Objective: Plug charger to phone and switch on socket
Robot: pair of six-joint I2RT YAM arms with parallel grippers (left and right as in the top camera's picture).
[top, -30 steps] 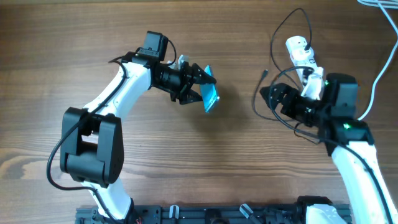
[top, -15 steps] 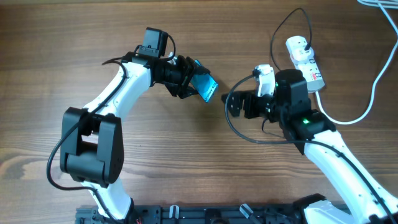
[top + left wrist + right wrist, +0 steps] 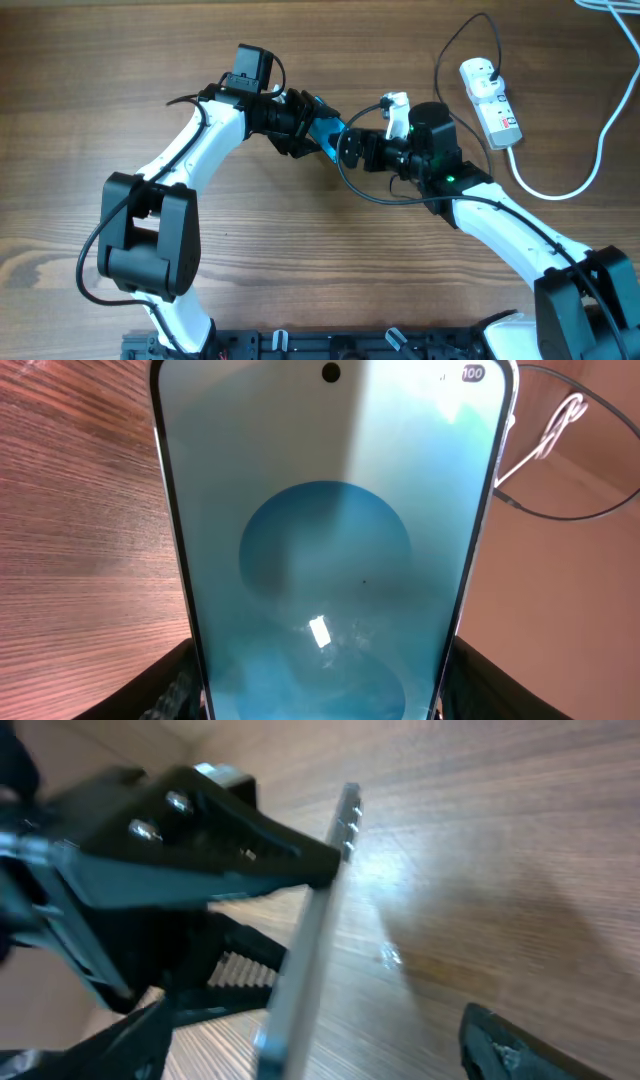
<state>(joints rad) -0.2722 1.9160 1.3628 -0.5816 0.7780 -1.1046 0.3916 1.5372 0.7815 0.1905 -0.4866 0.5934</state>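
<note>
Teal-screened phone (image 3: 328, 138) pinched in left claw (image 3: 305, 125), held off table (image 3: 100, 60); its end just ahead of right claw (image 3: 352, 150), which was spread, no plug tip seen between fingers. Charger (image 3: 440, 60) head sat in socket (image 3: 490, 100), well behind right claw. Plugging and switching judged left

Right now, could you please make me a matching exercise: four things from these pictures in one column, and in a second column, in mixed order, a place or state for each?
Column one:
1. phone
2. socket
3. left gripper
4. right gripper

Column two:
a. lies flat at the right side of the table
b. shut on the phone
c. open, close to the phone
d. held above the table, screen blue-teal

Pairs: 1-d, 2-a, 3-b, 4-c.
</note>
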